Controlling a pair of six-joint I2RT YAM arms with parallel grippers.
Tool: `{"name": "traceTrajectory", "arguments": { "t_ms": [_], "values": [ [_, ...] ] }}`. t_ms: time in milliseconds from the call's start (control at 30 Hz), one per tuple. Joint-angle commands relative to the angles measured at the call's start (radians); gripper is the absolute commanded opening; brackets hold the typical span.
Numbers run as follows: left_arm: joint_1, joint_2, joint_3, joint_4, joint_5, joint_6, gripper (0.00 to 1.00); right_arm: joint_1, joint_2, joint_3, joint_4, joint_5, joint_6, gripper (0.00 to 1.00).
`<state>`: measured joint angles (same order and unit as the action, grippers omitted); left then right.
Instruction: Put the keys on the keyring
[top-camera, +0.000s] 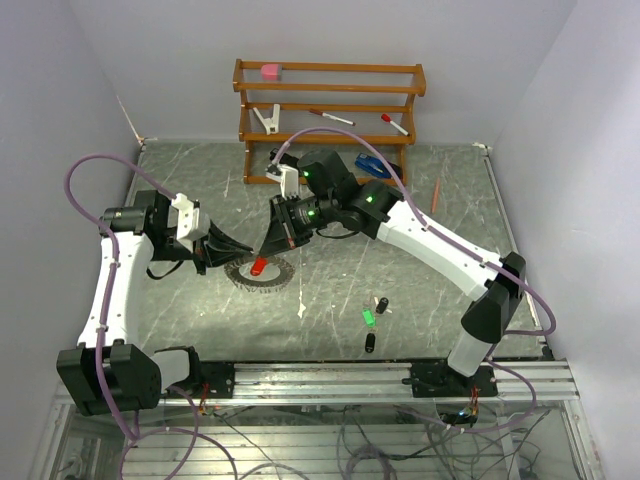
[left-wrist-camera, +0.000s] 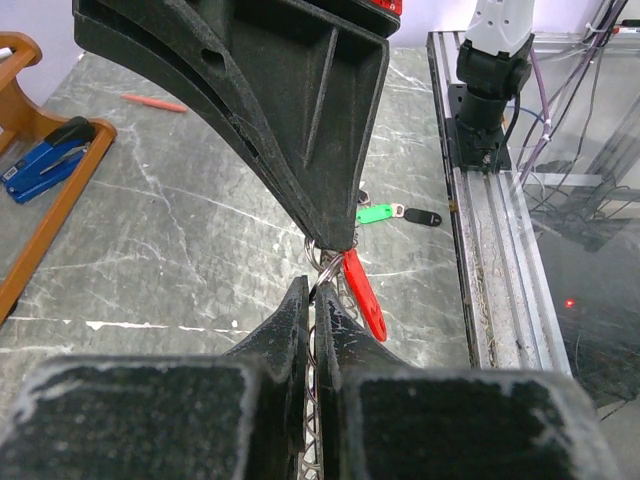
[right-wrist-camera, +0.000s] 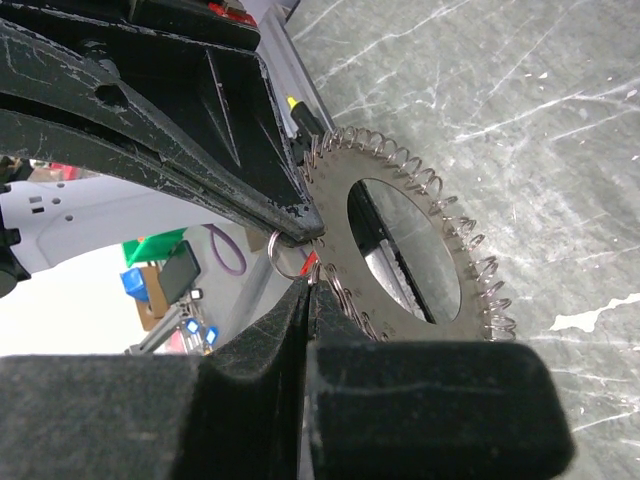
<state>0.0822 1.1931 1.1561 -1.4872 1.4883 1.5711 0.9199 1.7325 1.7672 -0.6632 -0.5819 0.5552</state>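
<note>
The keyring (top-camera: 275, 283) is a silvery toothed ring with wire loops along its rim, lying left of centre. My left gripper (top-camera: 232, 258) is shut on its rim; the loops show between the fingers in the left wrist view (left-wrist-camera: 316, 420). My right gripper (top-camera: 272, 243) is shut on the small split ring of the red key (top-camera: 258, 266), right at the keyring's edge (right-wrist-camera: 335, 180). The red key (left-wrist-camera: 362, 293) hangs beside the left gripper (left-wrist-camera: 316, 290). The right gripper (right-wrist-camera: 310, 285) touches the loops. A green key (top-camera: 368, 316) and two black keys (top-camera: 381, 303) (top-camera: 369, 343) lie on the table to the right.
A wooden rack (top-camera: 330, 100) stands at the back with a pink block (top-camera: 271, 71), two red-capped markers (top-camera: 330, 117) and a white clip (top-camera: 268, 120). A blue stapler (top-camera: 375, 163) and an orange pencil (top-camera: 436, 195) lie nearby. A metal rail (top-camera: 330, 378) runs along the near edge.
</note>
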Motion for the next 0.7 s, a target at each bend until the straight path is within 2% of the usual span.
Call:
{"name": "traceTrajectory", "arguments": {
  "t_ms": [0,667],
  "values": [
    [0.0,-0.016,-0.003,-0.005,0.078,0.044,0.07,0.012,0.0,0.017,0.026,-0.022,0.041,0.0],
    [-0.001,-0.03,-0.015,-0.005,0.025,0.12,0.07,0.011,-0.067,-0.108,0.147,-0.076,0.167,0.0]
  ]
}}
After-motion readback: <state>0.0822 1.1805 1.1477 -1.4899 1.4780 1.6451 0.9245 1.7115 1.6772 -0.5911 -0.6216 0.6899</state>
